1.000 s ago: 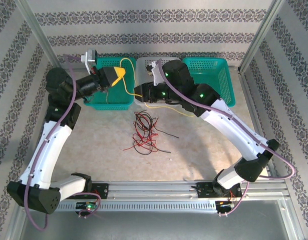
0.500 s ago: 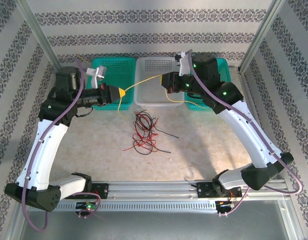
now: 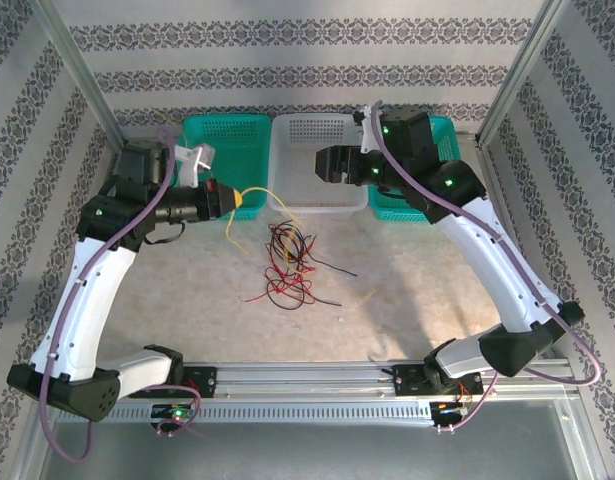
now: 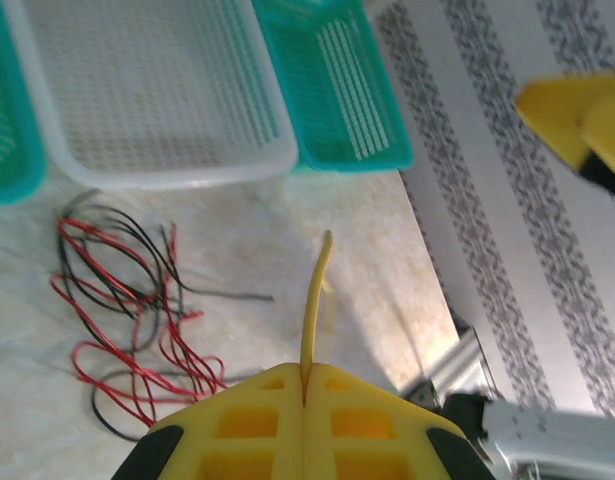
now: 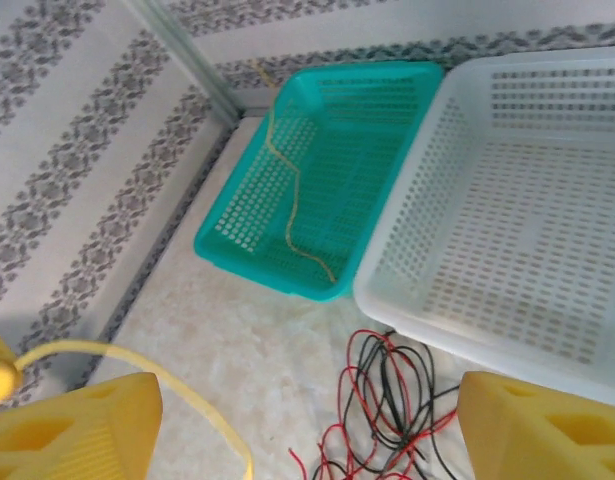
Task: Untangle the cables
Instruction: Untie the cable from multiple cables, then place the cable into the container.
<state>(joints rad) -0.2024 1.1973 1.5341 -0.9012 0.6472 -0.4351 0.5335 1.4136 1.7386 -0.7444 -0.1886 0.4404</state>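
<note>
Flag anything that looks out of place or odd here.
The red and black cables lie tangled in a loose heap on the table, outside the white basket. One yellow cable dangles from the shut left pincer, its end hanging free. Nothing looks spilled or broken.

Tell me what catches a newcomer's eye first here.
A tangle of thin red and black wires lies mid-table, on the near side of the white perforated plastic basket. The left pincer is shut on a thin yellow wire beside the tangle, while the right pincer hangs open over that white basket.
</note>
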